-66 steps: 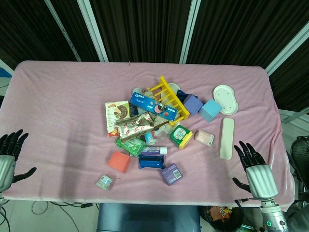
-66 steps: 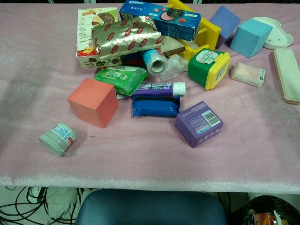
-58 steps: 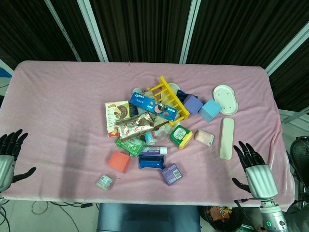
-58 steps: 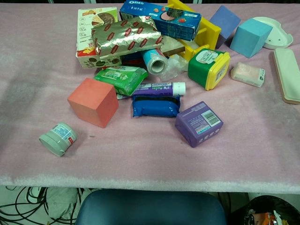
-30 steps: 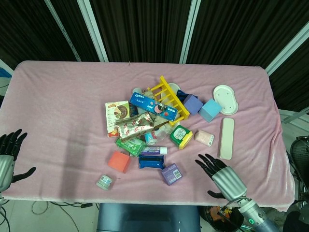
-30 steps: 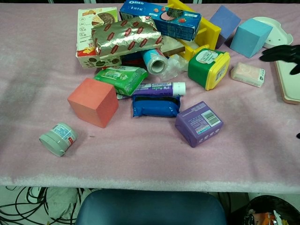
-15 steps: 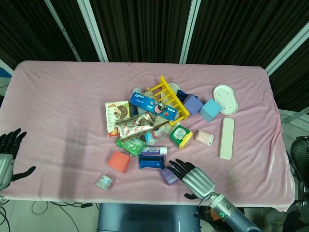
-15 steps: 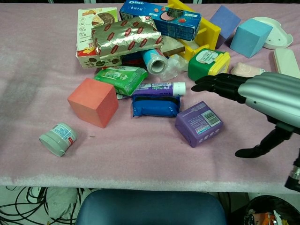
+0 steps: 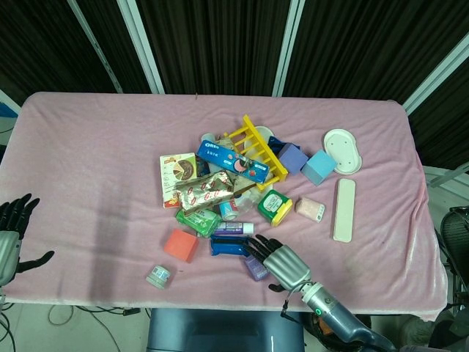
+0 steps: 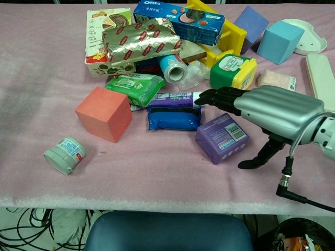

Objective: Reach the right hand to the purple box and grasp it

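Note:
The purple box (image 10: 222, 138) lies flat near the table's front edge, label up; in the head view most of it shows beside my hand. My right hand (image 10: 269, 112) hovers just over its right side. The dark fingers (image 10: 217, 97) are spread and reach left past the box's far edge, and the thumb (image 10: 259, 157) hangs apart at the box's right. Nothing is in its grasp. My left hand (image 9: 11, 231) stays open off the table's front left corner.
A blue pouch (image 10: 172, 118) and a toothpaste tube (image 10: 175, 97) lie just left of the fingers. A green and yellow container (image 10: 233, 70) stands behind them. An orange cube (image 10: 103, 114) and a small jar (image 10: 65, 155) lie further left. A pink soap (image 10: 275, 78) lies behind the hand.
My right hand has swept left from the table's front right edge and now hangs over the purple box. The left hand and the objects have not moved.

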{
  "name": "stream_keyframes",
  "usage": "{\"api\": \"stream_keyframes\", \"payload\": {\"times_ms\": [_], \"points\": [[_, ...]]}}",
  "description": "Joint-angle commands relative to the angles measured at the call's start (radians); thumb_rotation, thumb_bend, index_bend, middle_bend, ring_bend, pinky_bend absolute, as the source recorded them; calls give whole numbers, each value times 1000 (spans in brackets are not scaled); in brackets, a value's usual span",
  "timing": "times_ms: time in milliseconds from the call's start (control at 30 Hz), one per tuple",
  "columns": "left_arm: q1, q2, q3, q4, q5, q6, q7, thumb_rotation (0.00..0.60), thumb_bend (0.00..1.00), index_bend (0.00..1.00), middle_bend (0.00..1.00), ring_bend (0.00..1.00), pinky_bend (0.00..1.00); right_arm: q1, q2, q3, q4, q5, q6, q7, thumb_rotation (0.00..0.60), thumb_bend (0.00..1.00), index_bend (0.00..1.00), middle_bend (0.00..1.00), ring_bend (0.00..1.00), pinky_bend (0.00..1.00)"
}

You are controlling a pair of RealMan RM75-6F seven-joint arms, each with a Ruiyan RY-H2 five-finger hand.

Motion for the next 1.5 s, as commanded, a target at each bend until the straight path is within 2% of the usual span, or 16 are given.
{"api": "stream_keyframes", "payload": {"times_ms": [33,100,167,233,300,333,433,733,867,967,1067,1200,1333,1500], "points": [[0,1,-1,-1,-2,-1,-2,600,0,0,0,0,0,11,-21,-3,14,19,-16,-5,600,181,13,5,0,232],[0,2,-1,-2,-4,-2,-4,600,0,0,0,0,0,16,-35,-5,25,28,-21,-9,600,210,77,42,18,249],[0,4,-2,-3,-5,-2,-6,600,0,0,0,0,0,20,-49,-6,36,34,-21,-13,600,265,220,137,92,296],[0,4,-2,-3,-4,0,-9,600,0,0,0,0,0,22,-58,-7,45,36,-16,-11,600,350,441,310,265,420],[1,3,-3,-1,-1,5,-12,600,0,0,0,0,0,22,-65,-10,54,27,1,-3,600,399,590,457,424,543],[2,2,-3,0,0,6,-13,600,0,0,0,0,0,22,-66,-12,58,22,9,1,600,417,653,521,493,602],[2,3,-3,0,1,8,-16,600,0,0,0,0,0,22,-60,-17,60,14,26,16,600,447,739,597,571,672],[4,-1,0,2,10,16,-10,600,0,0,0,0,0,5,17,-18,-5,-37,135,57,600,450,761,613,588,674],[6,-3,1,2,15,23,-4,600,0,0,0,0,0,-21,91,-18,-64,-53,208,82,600,449,761,613,588,674],[7,-5,1,3,18,26,3,600,0,0,0,0,0,-63,141,-32,-85,-91,304,111,600,449,761,612,588,674],[8,-8,3,6,26,32,7,600,0,0,0,0,0,-136,158,-59,-40,-167,476,169,600,449,761,611,588,674],[7,-10,6,7,34,34,11,600,0,0,0,0,0,-206,171,-84,29,-203,619,275,600,449,761,610,588,674],[5,-12,10,5,48,36,17,600,0,0,0,0,0,-236,183,-73,59,-186,679,350,600,448,761,610,588,674],[4,-14,12,11,61,42,16,600,0,0,0,0,0,-241,178,-41,92,-157,698,406,600,449,761,609,588,674]]}}
